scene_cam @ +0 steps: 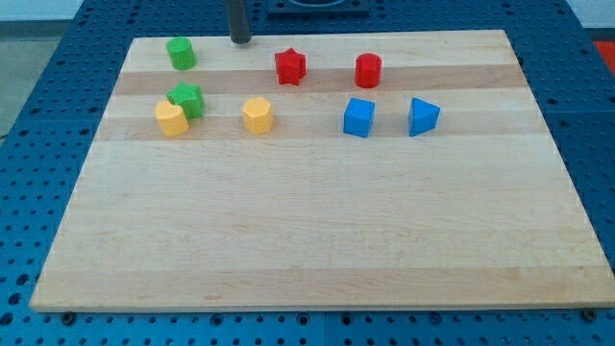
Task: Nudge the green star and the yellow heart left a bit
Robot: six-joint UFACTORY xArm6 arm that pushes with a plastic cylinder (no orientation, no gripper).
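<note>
The green star [187, 99] sits at the board's upper left, touching the yellow heart [171, 118], which lies just below and to its left. My tip [239, 40] stands near the board's top edge, above and to the right of the pair, between the green cylinder [181, 53] and the red star [290, 66]. It touches no block.
A yellow hexagon [258, 114] lies right of the pair. A red cylinder [368, 70], a blue cube [358, 117] and a blue triangular block [422, 116] lie further right. The wooden board [317, 231] rests on a blue perforated table.
</note>
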